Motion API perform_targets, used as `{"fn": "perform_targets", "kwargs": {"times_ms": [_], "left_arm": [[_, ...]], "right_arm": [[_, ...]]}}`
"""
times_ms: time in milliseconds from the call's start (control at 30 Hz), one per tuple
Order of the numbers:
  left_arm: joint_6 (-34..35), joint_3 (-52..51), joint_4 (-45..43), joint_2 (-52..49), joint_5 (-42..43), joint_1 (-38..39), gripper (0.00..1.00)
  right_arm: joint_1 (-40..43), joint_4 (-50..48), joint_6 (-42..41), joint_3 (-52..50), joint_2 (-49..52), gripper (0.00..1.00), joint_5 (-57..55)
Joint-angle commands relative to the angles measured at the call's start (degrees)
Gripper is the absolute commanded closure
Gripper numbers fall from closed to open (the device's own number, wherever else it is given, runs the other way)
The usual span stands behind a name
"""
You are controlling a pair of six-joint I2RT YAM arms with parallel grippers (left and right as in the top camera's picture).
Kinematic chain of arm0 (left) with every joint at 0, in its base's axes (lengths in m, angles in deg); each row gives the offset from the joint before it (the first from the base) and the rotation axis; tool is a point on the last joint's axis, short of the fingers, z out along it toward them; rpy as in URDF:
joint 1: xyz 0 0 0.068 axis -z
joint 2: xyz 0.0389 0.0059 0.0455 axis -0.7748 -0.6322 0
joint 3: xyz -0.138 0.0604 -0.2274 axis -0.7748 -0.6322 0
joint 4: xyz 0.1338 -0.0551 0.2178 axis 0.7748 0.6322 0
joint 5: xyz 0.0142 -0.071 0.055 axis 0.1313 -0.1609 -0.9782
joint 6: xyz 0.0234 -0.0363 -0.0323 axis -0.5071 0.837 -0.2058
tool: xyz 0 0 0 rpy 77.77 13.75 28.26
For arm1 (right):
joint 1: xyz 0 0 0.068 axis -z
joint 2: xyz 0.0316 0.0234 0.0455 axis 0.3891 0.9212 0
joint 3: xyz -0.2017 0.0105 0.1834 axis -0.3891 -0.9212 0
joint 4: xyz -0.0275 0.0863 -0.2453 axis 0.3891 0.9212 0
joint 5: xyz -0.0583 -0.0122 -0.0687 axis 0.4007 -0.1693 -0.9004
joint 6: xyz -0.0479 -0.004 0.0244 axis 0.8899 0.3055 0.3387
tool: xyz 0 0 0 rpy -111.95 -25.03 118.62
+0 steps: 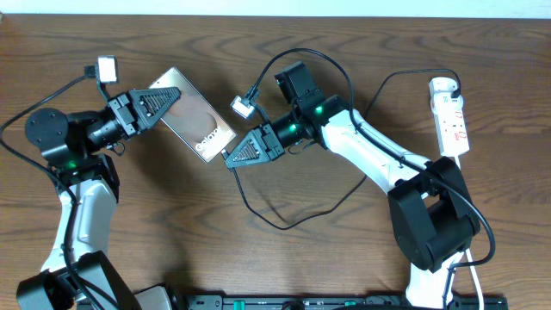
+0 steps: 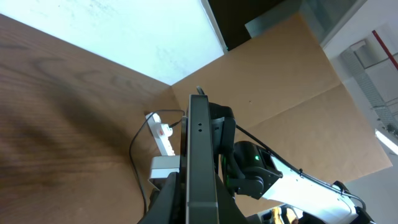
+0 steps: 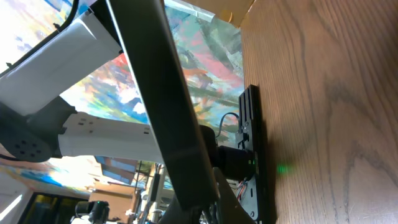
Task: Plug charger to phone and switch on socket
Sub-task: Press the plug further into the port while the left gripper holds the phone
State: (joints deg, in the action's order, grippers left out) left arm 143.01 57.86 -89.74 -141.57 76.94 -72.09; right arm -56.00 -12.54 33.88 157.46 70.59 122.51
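Observation:
The phone [image 1: 196, 120], a light-tan slab with white "Galaxy" lettering, is held off the table, tilted. My left gripper [image 1: 162, 103] is shut on its upper-left end. In the left wrist view the phone [image 2: 199, 143] shows edge-on between the fingers [image 2: 198, 208]. My right gripper [image 1: 231, 158] is at the phone's lower-right end, shut on the tip of the charger [image 1: 284, 224], whose black cable loops over the table toward the socket [image 1: 451, 116]. The connector tip is hidden. In the right wrist view the phone's edge [image 3: 155, 93] runs down to the fingers [image 3: 208, 210].
The white socket strip lies at the far right with a black plug in its top end; it also shows in the left wrist view [image 2: 163, 134]. The right arm [image 1: 370, 151] reaches across the middle. A black rail [image 1: 327, 301] lines the front edge.

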Motion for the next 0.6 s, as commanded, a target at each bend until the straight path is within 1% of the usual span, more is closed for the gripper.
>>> {"fn": "perform_targets", "kwargs": {"times_ms": [0,200,567], "left_arm": [[3.06,0.92,-0.24,0.74,5.29,1.03,0.93],[3.06,0.90,-0.24,0.74,5.29,1.03,0.93],[2.25,-1.57,-0.26,0.74,5.29,1.03,0.93]], "right_arm": [[0.55,-0.76,0.39,0.76,0.15,0.99,-3.08],[0.55,-1.29,0.42,0.76,0.15,0.99,-0.39],[0.61,-1.27,0.42,0.76,0.15,0.99,0.79]]}}
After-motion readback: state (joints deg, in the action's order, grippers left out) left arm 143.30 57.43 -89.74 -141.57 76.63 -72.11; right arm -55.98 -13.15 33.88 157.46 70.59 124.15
